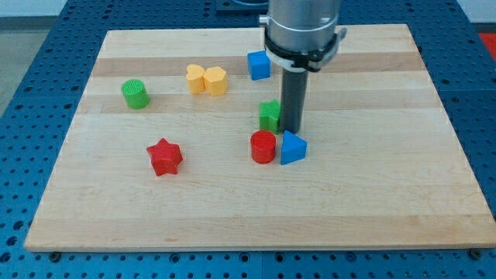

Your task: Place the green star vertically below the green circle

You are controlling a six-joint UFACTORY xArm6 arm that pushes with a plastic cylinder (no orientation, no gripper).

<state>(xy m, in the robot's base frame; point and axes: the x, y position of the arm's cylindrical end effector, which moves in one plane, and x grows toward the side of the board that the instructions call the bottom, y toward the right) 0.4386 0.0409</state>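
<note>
The green star (pixel 270 115) sits near the board's middle, partly hidden by my rod. The green circle (pixel 136 94) stands far off at the view's left, slightly higher up. My tip (pixel 292 129) rests on the board right against the green star's right side, just above the blue triangle (pixel 292 148). The star is well to the right of the circle.
A red cylinder (pixel 263 146) sits just below the green star, just left of the blue triangle. A red star (pixel 164 156) lies lower left. A yellow hexagon (pixel 194 78) and a yellow heart (pixel 215 80) sit at upper middle, a blue cube (pixel 259 65) beside my rod. The wooden board (pixel 387 194) has edges all round.
</note>
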